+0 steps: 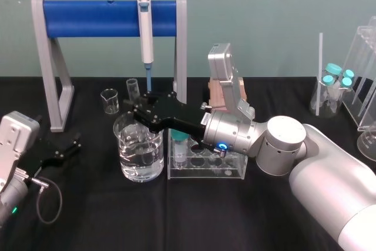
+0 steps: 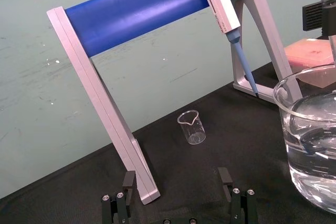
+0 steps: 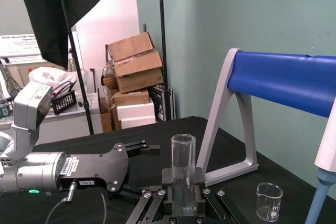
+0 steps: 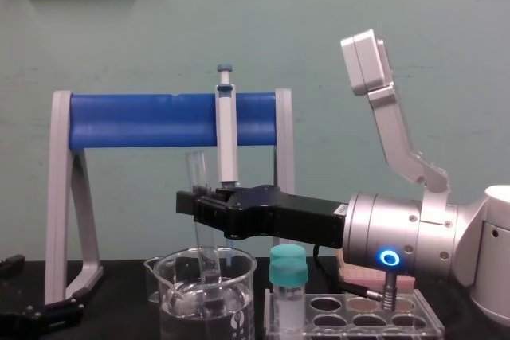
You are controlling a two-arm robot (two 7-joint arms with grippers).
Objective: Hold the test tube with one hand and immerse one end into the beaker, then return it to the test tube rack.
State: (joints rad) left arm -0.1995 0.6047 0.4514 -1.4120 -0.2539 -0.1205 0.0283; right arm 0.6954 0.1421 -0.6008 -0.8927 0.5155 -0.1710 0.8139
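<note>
Chest view shows the step plainly: the right gripper [image 4: 196, 201] reaches in from 3 o'clock with its jaws closed on the test tube [image 4: 196, 171]. The tube stands nearly upright with its round end down inside the beaker [image 4: 171, 308], at or in the water (how deep I cannot tell). So the dip looks to be in hand.

Next, I judge, comes a straight lift until the tube clears the rim. Then a carry toward 3 o'clock to the test tube rack [image 1: 232, 171], just beside the beaker on the counter [image 1: 117, 221], and a lowering into a free hole.

A teal-capped tube [image 1: 178, 144] fills a hole at the rack's beaker end. The pipette [image 1: 144, 27] on the blue stand [image 1: 88, 17] hangs close behind at 12 o'clock. Both want clearance. A small beaker [image 1: 109, 101] sits at 11 o'clock. The left gripper [image 1: 71, 146], jaws wide and empty, idles at 9 o'clock.
</note>
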